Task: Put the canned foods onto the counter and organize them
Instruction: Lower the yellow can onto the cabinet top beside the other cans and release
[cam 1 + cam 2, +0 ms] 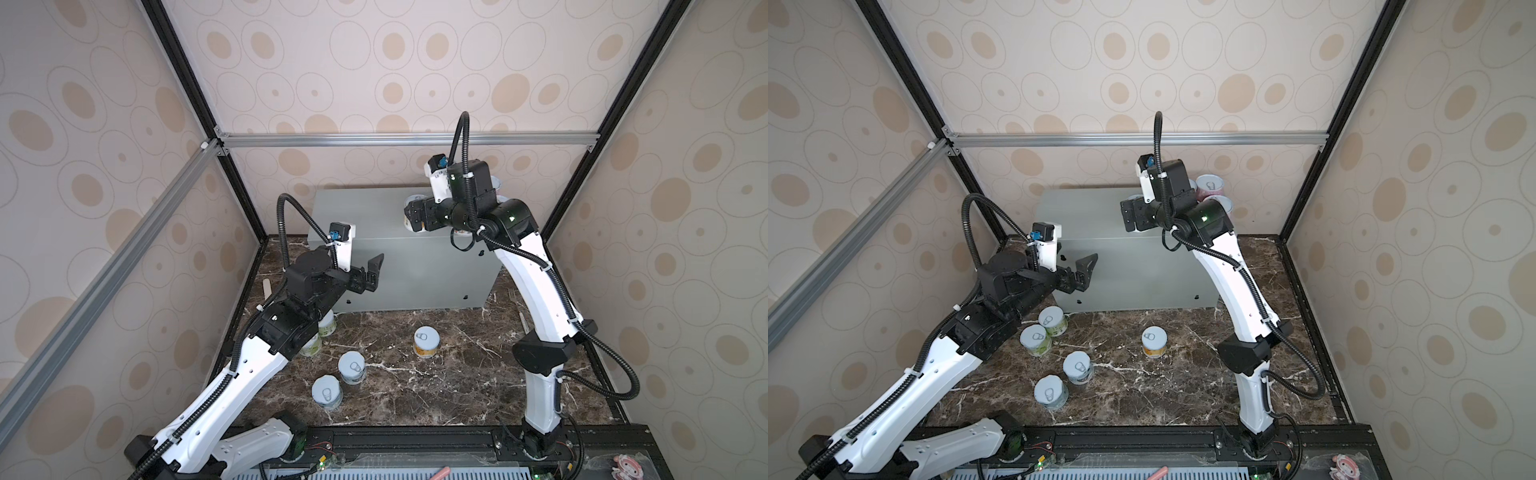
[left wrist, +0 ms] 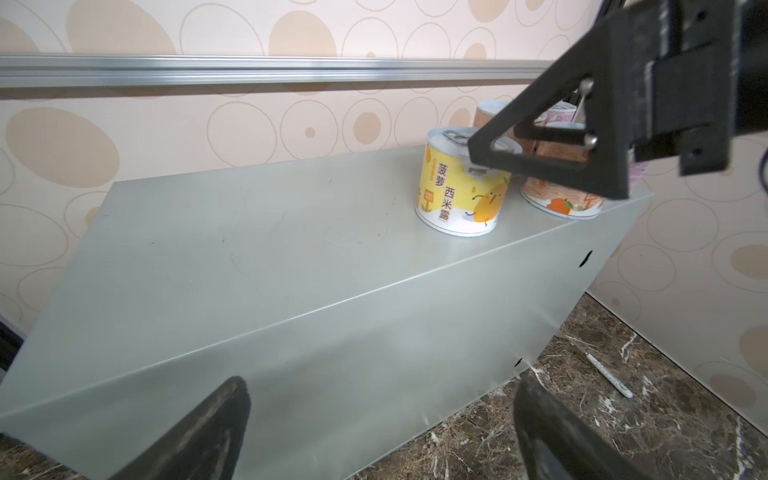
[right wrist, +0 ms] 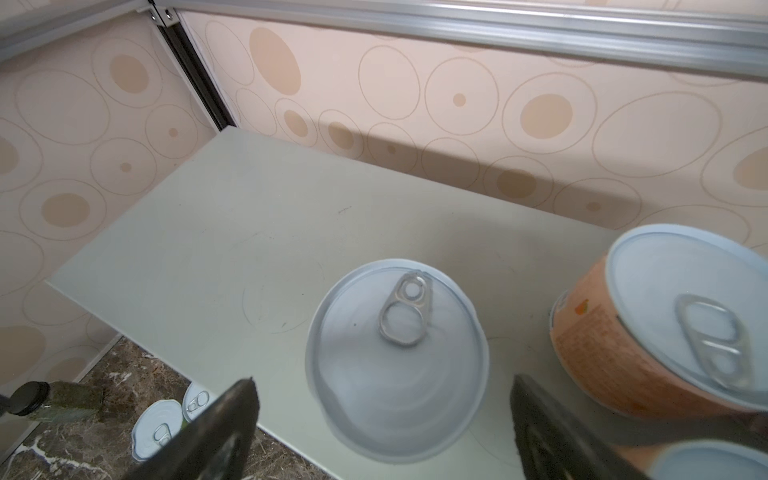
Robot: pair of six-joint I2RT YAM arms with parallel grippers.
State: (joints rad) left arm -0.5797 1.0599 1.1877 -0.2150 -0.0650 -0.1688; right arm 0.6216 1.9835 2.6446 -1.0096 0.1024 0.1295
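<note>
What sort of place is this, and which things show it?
Likely a robot lab cell staged as a kitchen: an aluminium frame holding wallpapered panels, a left arm and right arm on a base rail, cans on a marble-look surface.

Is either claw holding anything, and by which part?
Nothing is held: left claw is open and empty; right claw is open above the yellow can, not gripping it.

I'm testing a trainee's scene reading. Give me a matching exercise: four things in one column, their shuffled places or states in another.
Things: 1 yellow can; 2 blue cans; 3 left gripper; 4 right gripper.
Places or states: a open, before the front face of the counter; b on the marble; c open, above a can on the counter; d standing on the counter.
Pairs: 1-d, 2-b, 3-a, 4-c.
</note>
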